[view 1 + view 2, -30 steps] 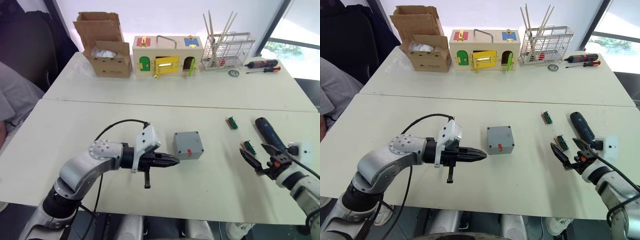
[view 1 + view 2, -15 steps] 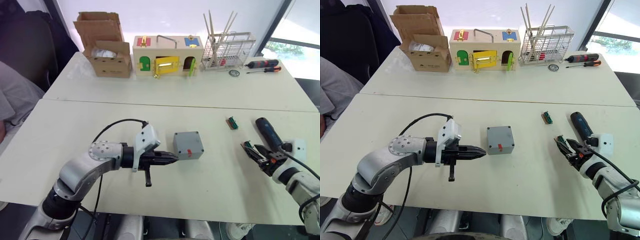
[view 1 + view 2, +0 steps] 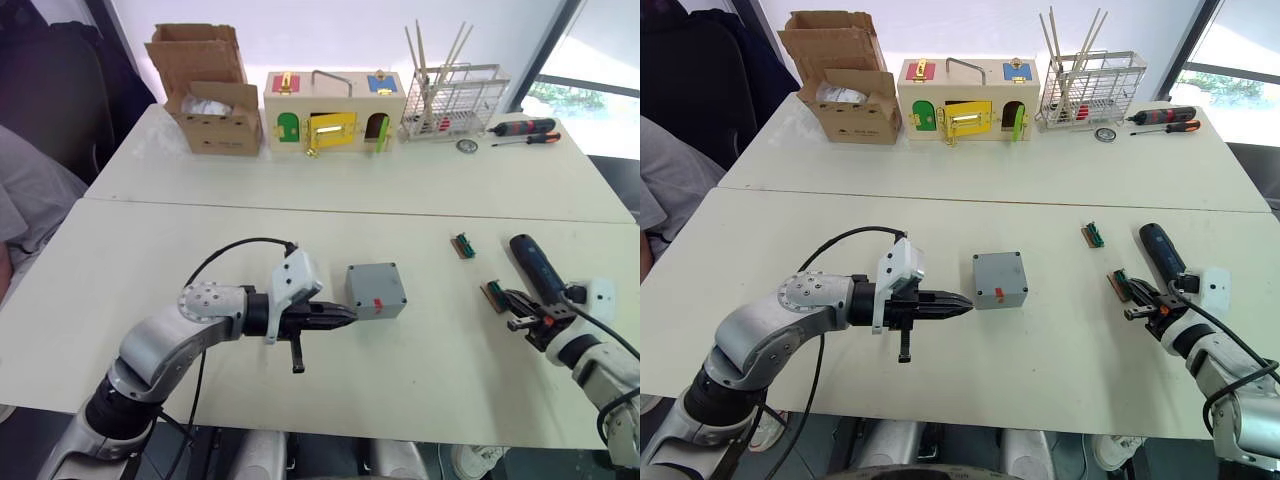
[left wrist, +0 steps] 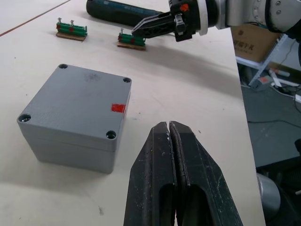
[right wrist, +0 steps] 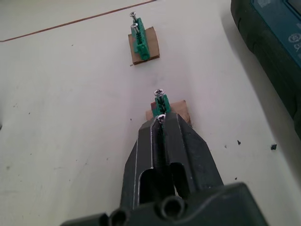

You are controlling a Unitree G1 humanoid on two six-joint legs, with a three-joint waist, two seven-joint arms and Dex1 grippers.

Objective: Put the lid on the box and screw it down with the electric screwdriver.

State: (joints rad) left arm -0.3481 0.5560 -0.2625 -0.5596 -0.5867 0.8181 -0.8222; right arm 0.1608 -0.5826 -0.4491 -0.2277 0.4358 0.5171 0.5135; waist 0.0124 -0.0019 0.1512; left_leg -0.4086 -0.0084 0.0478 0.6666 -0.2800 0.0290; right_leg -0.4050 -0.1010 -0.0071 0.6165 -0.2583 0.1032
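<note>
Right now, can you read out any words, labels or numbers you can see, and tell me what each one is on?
No text can be read.
Box: plain red label, no lettering visible.
Electric screwdriver: pale marks, too blurred and cut off to read.
Cardboard carton: small print, too small to read.

2 white tables (image 3: 330,185) pushed together, bright window (image 3: 585,95) at right, dark floor (image 4: 273,136) below

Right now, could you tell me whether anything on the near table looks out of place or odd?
Little stands out. The box sits upright with its lid seated squarely. The electric screwdriver lies flat, untouched. The right gripper is shut on a screw in the nearer green holder, not on the driver. The left gripper is shut beside the box.
</note>
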